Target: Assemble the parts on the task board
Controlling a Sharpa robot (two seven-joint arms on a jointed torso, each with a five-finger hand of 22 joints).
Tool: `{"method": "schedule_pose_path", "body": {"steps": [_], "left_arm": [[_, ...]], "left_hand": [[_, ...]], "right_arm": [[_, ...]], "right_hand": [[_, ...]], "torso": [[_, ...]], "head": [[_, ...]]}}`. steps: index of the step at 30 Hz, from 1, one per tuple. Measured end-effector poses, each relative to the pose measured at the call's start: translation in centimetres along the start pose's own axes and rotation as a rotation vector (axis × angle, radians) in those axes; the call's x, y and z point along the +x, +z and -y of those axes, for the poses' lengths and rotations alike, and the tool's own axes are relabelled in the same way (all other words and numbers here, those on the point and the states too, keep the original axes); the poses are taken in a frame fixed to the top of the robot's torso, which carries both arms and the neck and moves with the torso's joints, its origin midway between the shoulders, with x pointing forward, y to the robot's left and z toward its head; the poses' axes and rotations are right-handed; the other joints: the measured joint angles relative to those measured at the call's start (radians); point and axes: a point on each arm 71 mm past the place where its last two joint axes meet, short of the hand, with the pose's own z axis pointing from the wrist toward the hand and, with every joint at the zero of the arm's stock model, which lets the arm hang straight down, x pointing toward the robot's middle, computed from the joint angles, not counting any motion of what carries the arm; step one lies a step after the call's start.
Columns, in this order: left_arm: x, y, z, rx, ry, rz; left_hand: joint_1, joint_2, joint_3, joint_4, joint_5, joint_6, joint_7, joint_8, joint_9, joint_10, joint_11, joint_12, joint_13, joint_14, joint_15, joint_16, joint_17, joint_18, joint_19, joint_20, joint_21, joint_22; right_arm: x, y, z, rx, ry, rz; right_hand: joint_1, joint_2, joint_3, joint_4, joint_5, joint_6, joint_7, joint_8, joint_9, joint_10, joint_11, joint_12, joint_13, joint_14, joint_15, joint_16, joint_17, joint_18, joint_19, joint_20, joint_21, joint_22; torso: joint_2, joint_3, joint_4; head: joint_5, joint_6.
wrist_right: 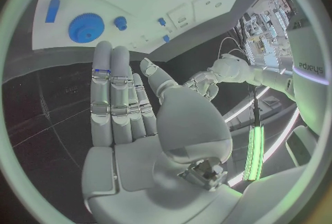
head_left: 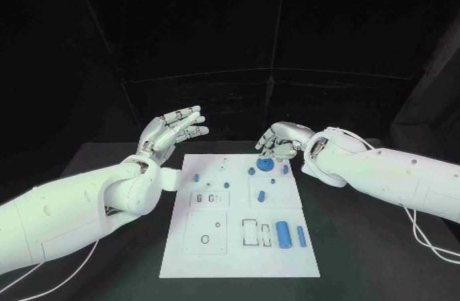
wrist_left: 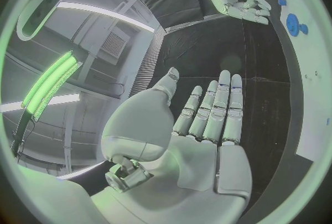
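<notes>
Our left hand (head_left: 171, 132) has its fingers (wrist_left: 220, 103) released and stretched out straight, holding nothing; it hovers above the bench (head_left: 115, 175) just off the far-left corner of the task board (head_left: 240, 258). Our right hand (head_left: 281, 141) is likewise released, its fingers (wrist_right: 110, 91) straight and side by side, grasping nothing, poised over the board's far edge just beyond the blue gear (head_left: 264, 163).

The gear lies flat on the far part of the white board. Around it stand several small blue pegs (head_left: 195, 178), and another blue peg (head_left: 260, 196) sits mid-board. At the near right of the board a thick blue cylinder (head_left: 283, 234) lies beside a thinner blue pin (head_left: 301, 236), to the right of a pair of rectangular slots (head_left: 256, 231).
</notes>
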Motion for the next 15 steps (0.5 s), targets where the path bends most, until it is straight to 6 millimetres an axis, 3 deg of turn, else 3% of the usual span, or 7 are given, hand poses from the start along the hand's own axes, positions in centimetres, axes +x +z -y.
{"method": "schedule_pose_path", "body": {"steps": [11, 15], "left_arm": [[1.1, -0.9, 0.0, -0.006, -0.041, -0.049], [1.4, -1.1, 0.0, -0.007, -0.049, -0.060]], "left_hand": [[0.000, 0.000, 0.000, 0.000, 0.000, 0.013, -0.001, 0.003, 0.001, 0.005, -0.002, 0.000, 0.000, 0.000, 0.000, -0.005, -0.004, 0.000, 0.000, 0.000, 0.000, 0.000], [0.000, 0.000, 0.000, 0.000, 0.000, 0.016, 0.002, 0.003, 0.001, 0.005, -0.002, 0.000, 0.000, 0.000, 0.000, -0.005, -0.006, 0.000, 0.000, 0.000, 0.000, 0.000]], "right_arm": [[0.7, 0.8, -1.0, 0.008, -0.202, -0.078], [1.0, 1.1, -1.2, 0.012, -0.232, -0.098]], "right_hand": [[-0.012, -0.012, 0.023, 0.007, -0.005, -0.010, -0.010, 0.000, 0.000, -0.047, 0.000, -0.012, -0.002, 0.000, 0.000, 0.143, 0.102, 0.000, 0.004, -0.004, 0.107, 0.069], [-0.017, -0.017, 0.035, 0.011, -0.005, -0.013, -0.013, 0.000, 0.000, -0.056, 0.002, -0.012, -0.002, 0.000, 0.000, 0.220, 0.167, 0.000, 0.004, -0.004, 0.184, 0.140]], "torso": [[0.035, -0.0018, 0.0104], [0.044, -0.0024, 0.0123]], "head": [[-0.011, 0.007], [-0.012, 0.010]]}}
